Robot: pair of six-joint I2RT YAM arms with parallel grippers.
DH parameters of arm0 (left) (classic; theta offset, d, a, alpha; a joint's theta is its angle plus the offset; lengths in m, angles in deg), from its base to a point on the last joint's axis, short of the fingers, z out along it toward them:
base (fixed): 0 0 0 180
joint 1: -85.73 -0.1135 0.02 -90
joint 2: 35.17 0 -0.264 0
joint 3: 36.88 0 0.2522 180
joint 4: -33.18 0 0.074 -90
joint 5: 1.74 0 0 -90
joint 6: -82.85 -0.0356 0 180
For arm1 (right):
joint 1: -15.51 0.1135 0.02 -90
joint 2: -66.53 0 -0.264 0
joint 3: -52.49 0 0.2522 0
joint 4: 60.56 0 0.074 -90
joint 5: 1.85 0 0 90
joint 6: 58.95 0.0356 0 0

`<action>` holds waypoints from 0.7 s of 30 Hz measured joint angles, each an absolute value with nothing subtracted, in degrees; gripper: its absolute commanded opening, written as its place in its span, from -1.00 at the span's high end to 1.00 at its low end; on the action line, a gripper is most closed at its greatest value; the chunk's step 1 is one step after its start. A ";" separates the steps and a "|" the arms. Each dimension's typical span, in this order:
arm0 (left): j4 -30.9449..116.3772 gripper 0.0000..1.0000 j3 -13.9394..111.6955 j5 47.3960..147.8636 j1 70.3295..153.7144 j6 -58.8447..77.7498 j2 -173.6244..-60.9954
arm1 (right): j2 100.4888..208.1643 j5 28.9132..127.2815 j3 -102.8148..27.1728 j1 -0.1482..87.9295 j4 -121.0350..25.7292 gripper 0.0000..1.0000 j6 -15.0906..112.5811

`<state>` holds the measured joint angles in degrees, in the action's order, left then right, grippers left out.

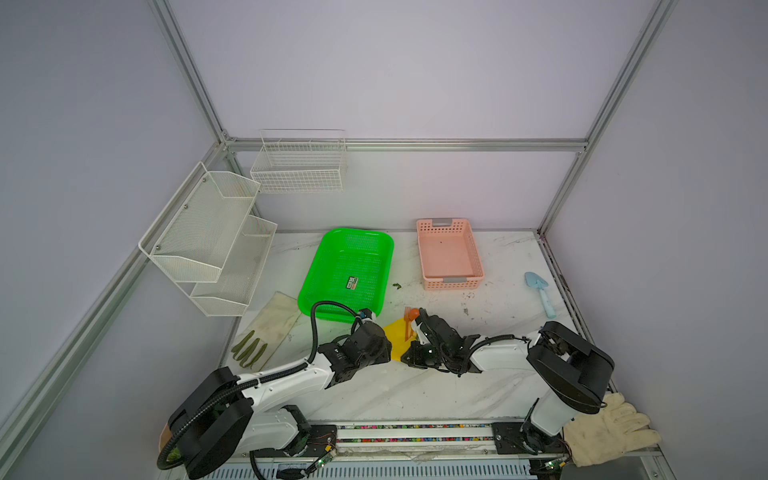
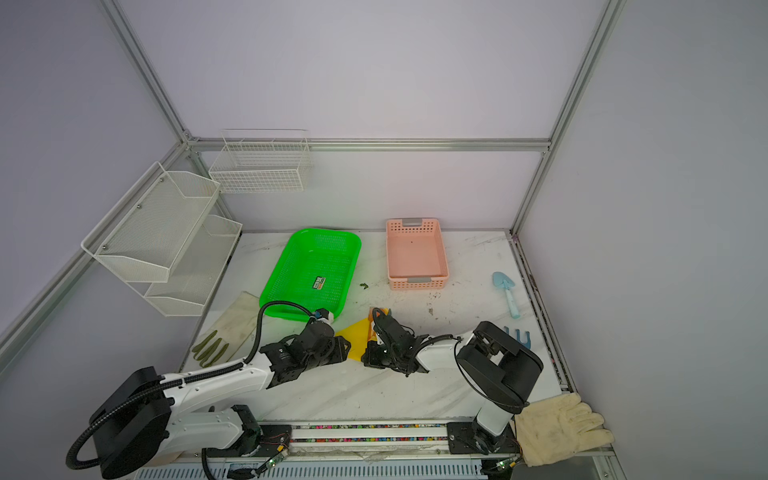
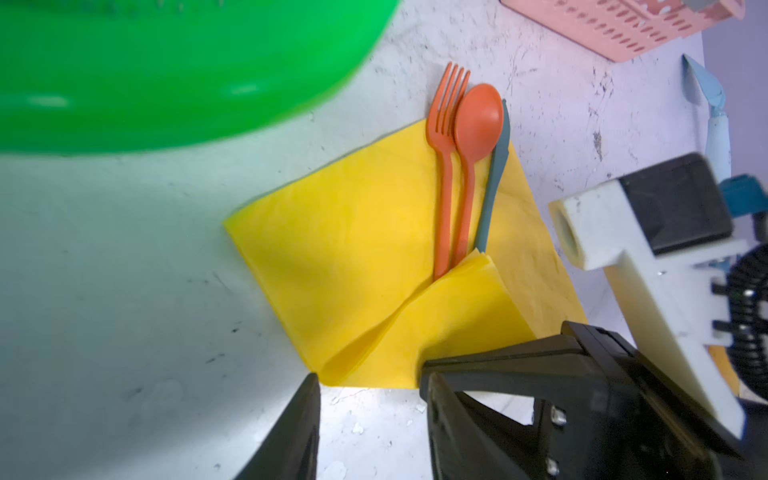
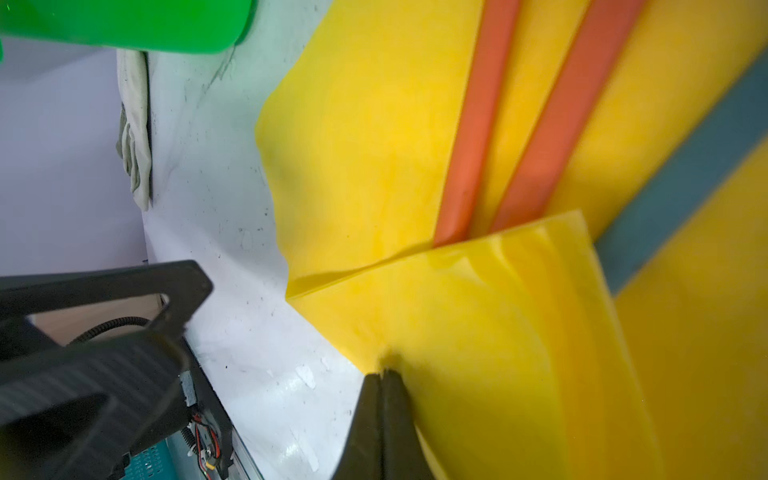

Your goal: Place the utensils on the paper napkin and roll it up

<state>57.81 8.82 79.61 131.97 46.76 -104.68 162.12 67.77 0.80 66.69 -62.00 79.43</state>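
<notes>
We see the left gripper (image 3: 369, 378) parted and empty at the paper napkin's (image 3: 353, 249) nine o'clock; the right gripper (image 4: 382, 376) is closed, touching it.

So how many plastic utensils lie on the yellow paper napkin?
3: orange plastic fork, orange plastic spoon beside it, dull teal piece against the spoon, handles under the folded yellow napkin corner.

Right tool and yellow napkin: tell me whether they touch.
Touching. The right wrist view shows the shut right tool pressing its tips into the folded paper napkin.
</notes>
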 measured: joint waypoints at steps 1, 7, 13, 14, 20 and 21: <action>58.47 0.15 8.80 79.22 131.56 46.95 -104.16 | 162.12 67.77 0.80 66.69 -62.03 1.00 79.45; 59.43 0.13 6.05 78.48 130.05 48.81 -103.94 | 162.12 67.77 0.82 66.71 -62.05 1.00 79.47; 57.46 0.15 3.20 79.46 128.28 50.56 -105.78 | 162.12 67.79 0.82 66.84 -62.09 1.00 79.62; 56.61 0.15 3.20 79.68 128.10 50.84 -106.45 | 162.12 67.79 0.84 66.84 -62.16 1.00 79.67; 50.88 0.17 3.20 81.60 127.84 52.13 -109.10 | 162.10 67.81 1.15 66.84 -62.73 1.00 79.88; 50.36 0.16 3.20 81.71 127.84 52.31 -109.36 | 162.10 67.79 1.15 66.84 -62.77 1.00 79.88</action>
